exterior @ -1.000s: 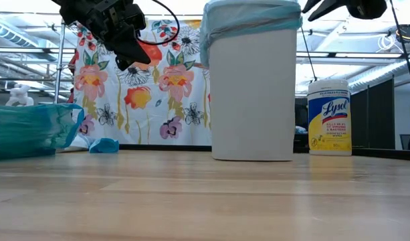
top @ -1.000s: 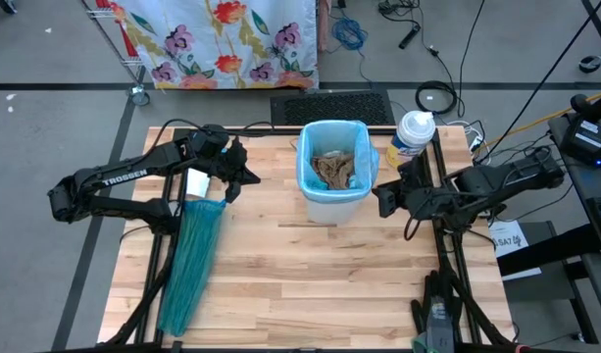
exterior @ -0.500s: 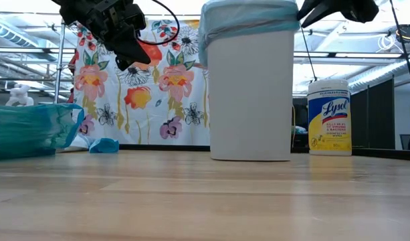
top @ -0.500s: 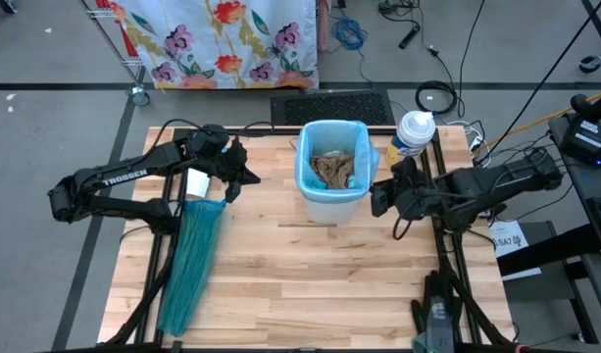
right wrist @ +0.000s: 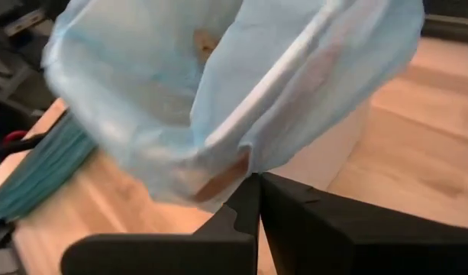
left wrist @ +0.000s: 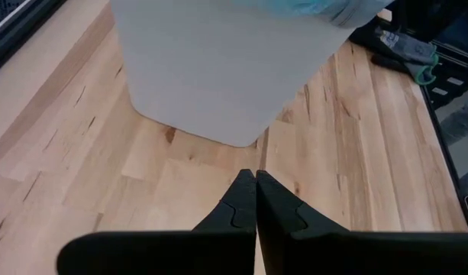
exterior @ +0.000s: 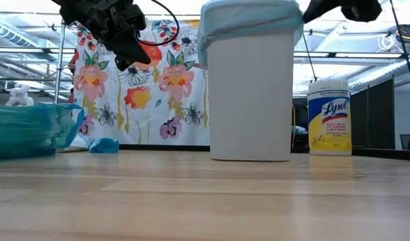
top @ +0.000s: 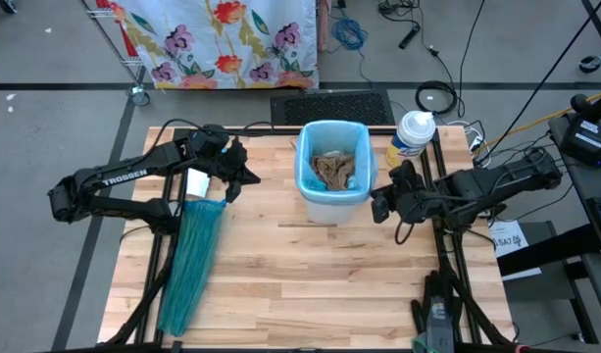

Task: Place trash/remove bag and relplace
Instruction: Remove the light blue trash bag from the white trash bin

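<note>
Bin: a white bin (top: 333, 201) is standing upright near the table's (top: 310, 294) far edge, between the two arms, with a wipes tub (top: 410, 135) just beside it.
Bag: the pale-blue bag (right wrist: 218, 84) is lining the bin, its hem folding over the rim and sagging outward on the right arm's side.
Trash: brown crumpled trash (top: 332, 170) is sitting inside the bag; I am seeing no scraps loose on the table.
Spare: the teal spare bag (top: 190, 260) is lying stretched along the table's left side, well apart from the bin.
Right gripper (right wrist: 258, 182): fingers are pressing fully together just at the drooping hem; whether they are pinching any film I cannot tell.
Left gripper (left wrist: 255, 179): fingers are meeting tip to tip, gripping nothing, hovering above the table beside the bin.
Handling: the bag is looking thin, limp and slippery, likely tearing under a sharp tug; its load is probably light.
Hold: the folded hem at the rim is seeming the best place, gathering several layers rather than a single sheet.
</note>
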Tool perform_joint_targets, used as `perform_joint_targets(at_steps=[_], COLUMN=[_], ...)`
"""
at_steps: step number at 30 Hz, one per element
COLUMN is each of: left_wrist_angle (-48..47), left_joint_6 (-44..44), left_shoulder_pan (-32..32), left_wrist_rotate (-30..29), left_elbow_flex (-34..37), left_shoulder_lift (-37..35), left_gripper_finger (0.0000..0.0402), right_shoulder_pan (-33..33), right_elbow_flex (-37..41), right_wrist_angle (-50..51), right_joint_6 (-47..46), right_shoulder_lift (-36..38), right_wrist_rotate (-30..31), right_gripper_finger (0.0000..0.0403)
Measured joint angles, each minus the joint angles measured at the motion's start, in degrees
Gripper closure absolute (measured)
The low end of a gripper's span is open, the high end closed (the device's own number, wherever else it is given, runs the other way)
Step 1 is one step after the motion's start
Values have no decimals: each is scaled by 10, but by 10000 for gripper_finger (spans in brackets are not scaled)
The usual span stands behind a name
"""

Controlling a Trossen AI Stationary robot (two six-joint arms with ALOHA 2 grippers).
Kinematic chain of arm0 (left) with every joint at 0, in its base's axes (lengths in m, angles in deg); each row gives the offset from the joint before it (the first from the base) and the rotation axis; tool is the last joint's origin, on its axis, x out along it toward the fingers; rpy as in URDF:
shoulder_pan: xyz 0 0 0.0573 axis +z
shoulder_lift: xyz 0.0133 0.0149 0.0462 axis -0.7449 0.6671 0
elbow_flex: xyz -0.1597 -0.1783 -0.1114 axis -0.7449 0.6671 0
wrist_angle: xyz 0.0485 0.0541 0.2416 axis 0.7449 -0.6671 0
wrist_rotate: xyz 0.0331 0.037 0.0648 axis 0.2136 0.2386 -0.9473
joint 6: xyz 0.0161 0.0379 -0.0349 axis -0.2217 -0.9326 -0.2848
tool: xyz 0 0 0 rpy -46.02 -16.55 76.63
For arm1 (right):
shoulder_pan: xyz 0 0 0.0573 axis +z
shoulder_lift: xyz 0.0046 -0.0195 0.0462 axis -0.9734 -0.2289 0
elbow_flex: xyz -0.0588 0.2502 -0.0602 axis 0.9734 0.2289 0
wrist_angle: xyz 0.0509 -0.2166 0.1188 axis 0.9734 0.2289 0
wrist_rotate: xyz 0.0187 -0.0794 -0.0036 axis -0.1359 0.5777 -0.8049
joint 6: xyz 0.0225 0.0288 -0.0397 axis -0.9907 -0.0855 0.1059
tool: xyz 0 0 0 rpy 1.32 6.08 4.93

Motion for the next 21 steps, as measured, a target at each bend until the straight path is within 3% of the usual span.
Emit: perform_joint_targets(at_steps=[10,16,21], left_wrist_angle=[0,0,0], left_joint_6=[0,1,14], left_shoulder_pan=[0,0,0], left_wrist_rotate=[0,0,0], left_elbow_flex=[0,0,0], left_shoulder_lift=[0,0,0], left_gripper_finger=[401,401,401], right_shoulder_pan=[65,60,55], right_elbow_flex=[0,0,0], right_wrist_angle=[-59,-117,-88], right_joint_6=[13,88,72], right_shoulder_lift=[20,25,28], right_wrist_rotate=[31,62,61], right_gripper_finger=[403,403,403])
